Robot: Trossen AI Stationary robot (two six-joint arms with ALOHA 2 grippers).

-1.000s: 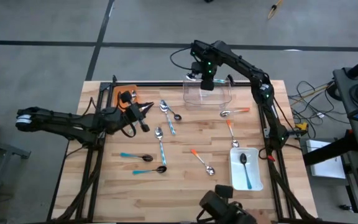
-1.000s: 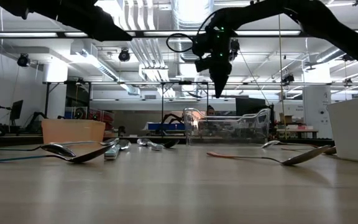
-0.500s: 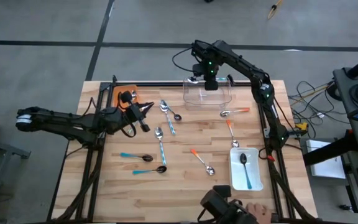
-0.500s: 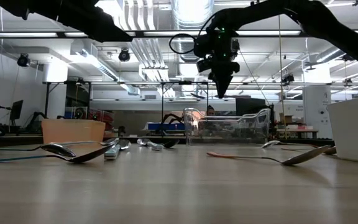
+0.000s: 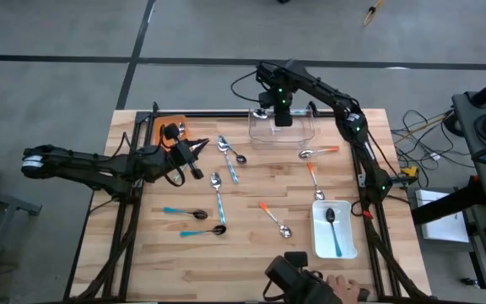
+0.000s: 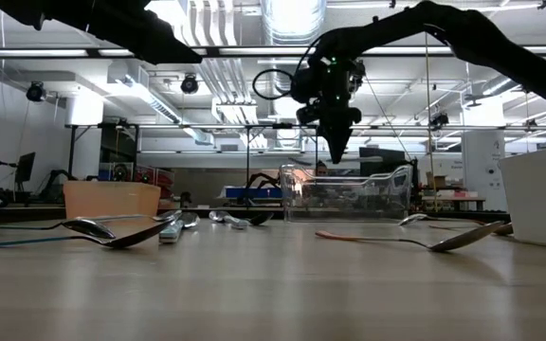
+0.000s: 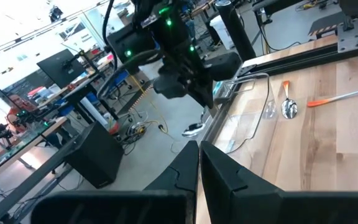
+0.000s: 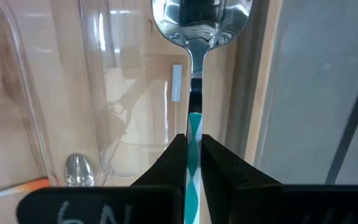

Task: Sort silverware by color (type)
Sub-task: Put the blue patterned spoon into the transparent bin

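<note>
I see the teal spoon (image 8: 194, 87) only partly: its handle end disappears between my right tool's fingers (image 8: 176, 163).

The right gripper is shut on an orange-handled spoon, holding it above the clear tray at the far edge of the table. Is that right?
Not quite: the handle is teal, not orange. The right wrist view shows the right gripper shut on a teal-handled spoon, its shiny bowl pointing away from the fingers. The rest holds: in the high view it hangs above the clear tray at the table's far edge.

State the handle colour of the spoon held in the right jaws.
Teal and white stripes on the spoon, clearest in the right wrist view.
</note>
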